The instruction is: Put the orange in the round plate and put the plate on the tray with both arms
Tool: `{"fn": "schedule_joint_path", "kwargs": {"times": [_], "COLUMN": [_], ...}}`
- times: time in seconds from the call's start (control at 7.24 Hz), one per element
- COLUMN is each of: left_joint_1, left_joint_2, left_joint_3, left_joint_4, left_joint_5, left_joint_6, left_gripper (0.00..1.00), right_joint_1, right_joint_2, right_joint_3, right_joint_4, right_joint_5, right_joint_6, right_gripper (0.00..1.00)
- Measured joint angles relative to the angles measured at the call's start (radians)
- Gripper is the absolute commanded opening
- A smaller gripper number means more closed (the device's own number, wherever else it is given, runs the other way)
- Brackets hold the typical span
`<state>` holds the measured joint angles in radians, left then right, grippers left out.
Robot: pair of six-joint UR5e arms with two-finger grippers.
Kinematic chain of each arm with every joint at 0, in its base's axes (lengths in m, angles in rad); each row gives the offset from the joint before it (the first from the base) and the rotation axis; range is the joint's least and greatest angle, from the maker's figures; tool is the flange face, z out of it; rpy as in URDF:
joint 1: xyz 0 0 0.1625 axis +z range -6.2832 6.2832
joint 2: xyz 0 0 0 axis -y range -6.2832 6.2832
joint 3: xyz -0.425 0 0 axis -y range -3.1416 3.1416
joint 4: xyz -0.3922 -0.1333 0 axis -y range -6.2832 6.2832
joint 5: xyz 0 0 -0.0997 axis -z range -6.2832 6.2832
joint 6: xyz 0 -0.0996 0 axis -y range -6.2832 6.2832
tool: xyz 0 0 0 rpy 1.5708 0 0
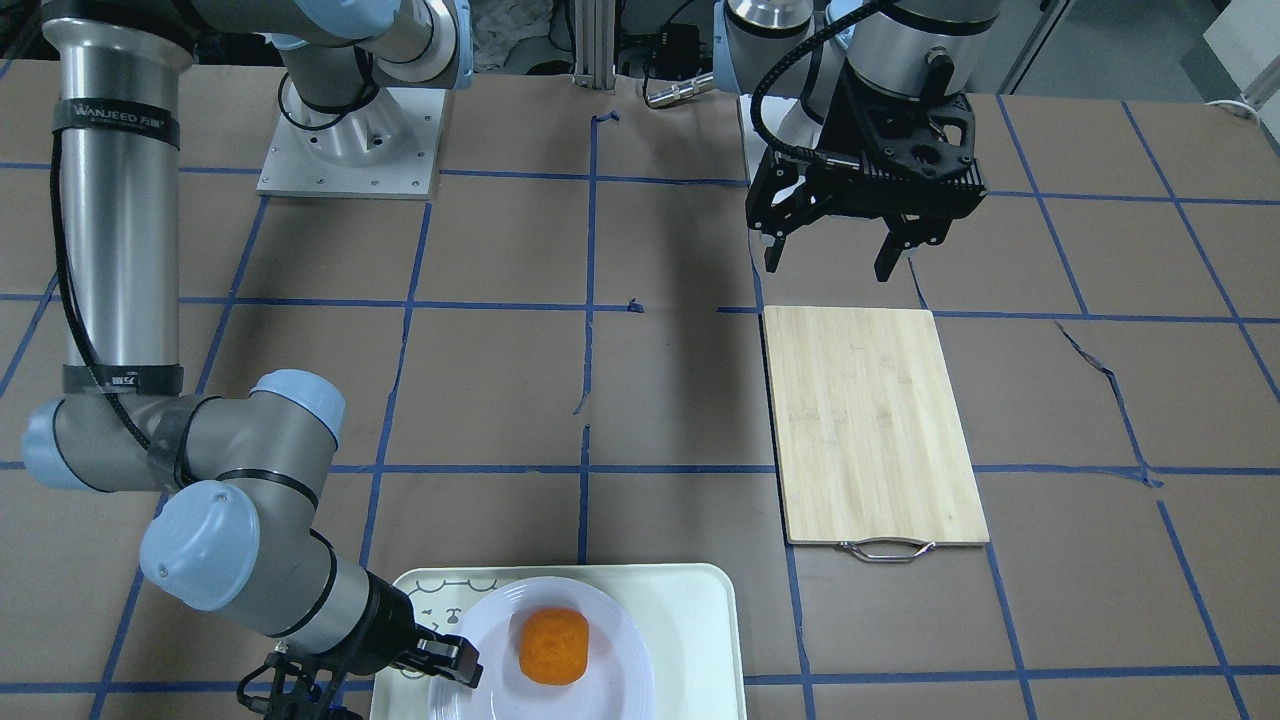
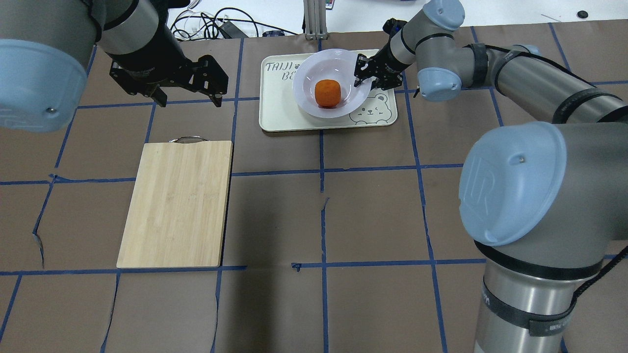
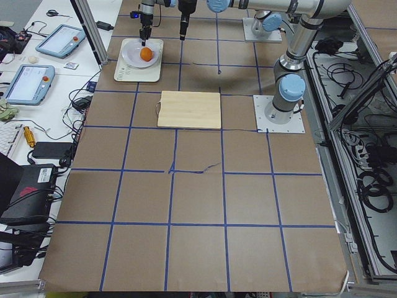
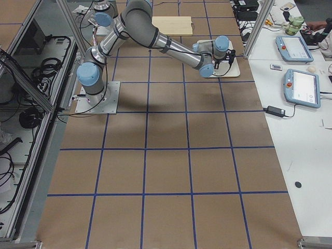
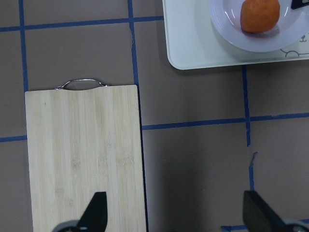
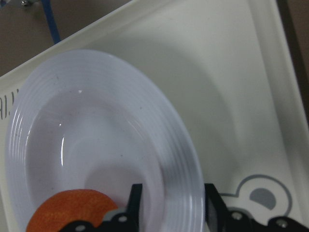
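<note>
I am letting go of the round plate [image 2: 306,73] with my right gripper [image 6: 171,191]. The fingers are opening over its right rim, one tip lying inside on the sloping band and the other just outside the edge, so the rim is running between them. I took it at the rim because that is the only part of a shallow plate that two fingers can get around from above. The orange [image 2: 327,93] is sitting in the sunken centre, apart from my fingertips, where the dip is stopping it from rolling. The plate is lying over the middle of the tray [image 2: 279,113], which is resting by the middle of the table's [image 2: 373,215] far edge. The plate is covering part of the bear face [image 2: 368,113] at the tray's near right corner. Its far side is showing past the tray's far edge, so I am judging it tilted or not quite settled, though I cannot tell which. My left gripper [image 2: 190,100] is hanging with its fingers spread wide and holding nothing. It is above bare table beside the cutting board [image 2: 176,203], well apart from the tray's left edge. I am judging the job nearly finished. What is remaining is to let the plate sit flat and ease my right fingers off the rim without dragging it.
</note>
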<state>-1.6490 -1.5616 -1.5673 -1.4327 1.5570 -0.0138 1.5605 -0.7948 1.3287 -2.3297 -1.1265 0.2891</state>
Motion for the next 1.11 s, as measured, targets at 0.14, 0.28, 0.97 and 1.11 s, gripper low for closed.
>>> {"fn": "schedule_joint_path", "kwargs": {"times": [0.14, 0.28, 0.97, 1.11], "left_joint_1": [0.000, 0.000, 0.001, 0.001], "left_joint_2": [0.000, -0.002, 0.001, 0.002], "left_joint_3": [0.001, 0.003, 0.000, -0.001], "left_joint_4": [0.000, 0.001, 0.003, 0.003], "left_joint_5": [0.000, 0.000, 0.002, 0.002], "left_joint_6": [0.000, 0.000, 0.003, 0.003], "left_gripper": [1.00, 1.00, 1.00, 1.00], "right_joint_1": [-0.021, -0.040, 0.004, 0.035], "right_joint_2": [-0.013, -0.038, -0.388, -0.473], "right_joint_3": [0.000, 0.000, -0.001, 0.007], "right_joint_4": [0.002, 0.012, 0.513, 0.618], "right_joint_5": [-0.018, -0.063, -0.383, -0.424], "right_joint_6": [-0.025, -0.055, -0.154, -0.161], "right_gripper": [0.96, 0.99, 1.00, 1.00]}}
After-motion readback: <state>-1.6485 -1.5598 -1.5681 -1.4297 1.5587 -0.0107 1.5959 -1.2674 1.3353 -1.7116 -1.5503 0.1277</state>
